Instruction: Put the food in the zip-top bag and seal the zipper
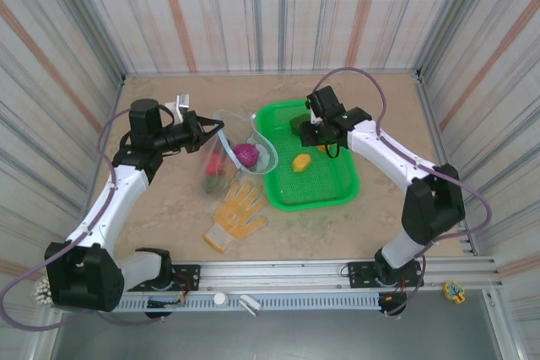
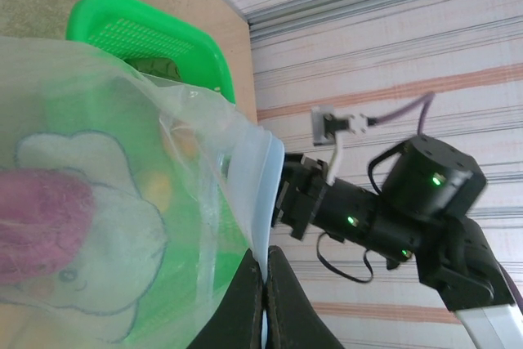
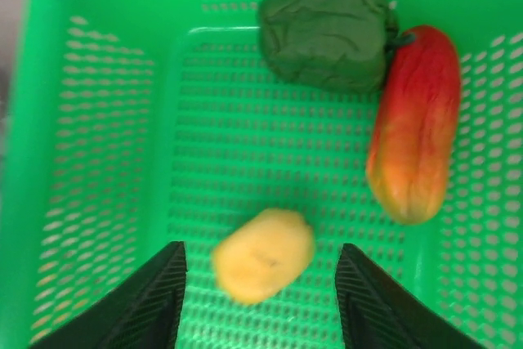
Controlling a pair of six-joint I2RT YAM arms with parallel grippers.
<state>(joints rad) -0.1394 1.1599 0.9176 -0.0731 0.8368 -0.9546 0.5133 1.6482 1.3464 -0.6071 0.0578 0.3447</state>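
Note:
The clear zip-top bag (image 1: pixel 239 142) hangs open left of the basket, and my left gripper (image 1: pixel 213 131) is shut on its pale blue zipper (image 2: pixel 263 202). The left wrist view shows the strip pinched between the dark jaws of the left gripper (image 2: pixel 267 277). A purple piece of food (image 1: pixel 245 154) lies inside the bag (image 2: pixel 122 202), with red and green pieces (image 1: pixel 215 166) lower down. My right gripper (image 3: pixel 260 308) hovers open over a blurred yellow piece (image 3: pixel 263 255), its fingers (image 3: pixel 155 300) standing clear on both sides. A green pepper (image 3: pixel 327 30) and a red-orange piece (image 3: pixel 413 124) lie further in.
The bright green mesh basket (image 1: pixel 333 187) sits at centre right and holds the loose food; its walls (image 3: pixel 73 120) rise around my right gripper (image 1: pixel 319 139). A yellow-orange work glove (image 1: pixel 238 212) lies flat in front of the bag. Striped walls enclose the table.

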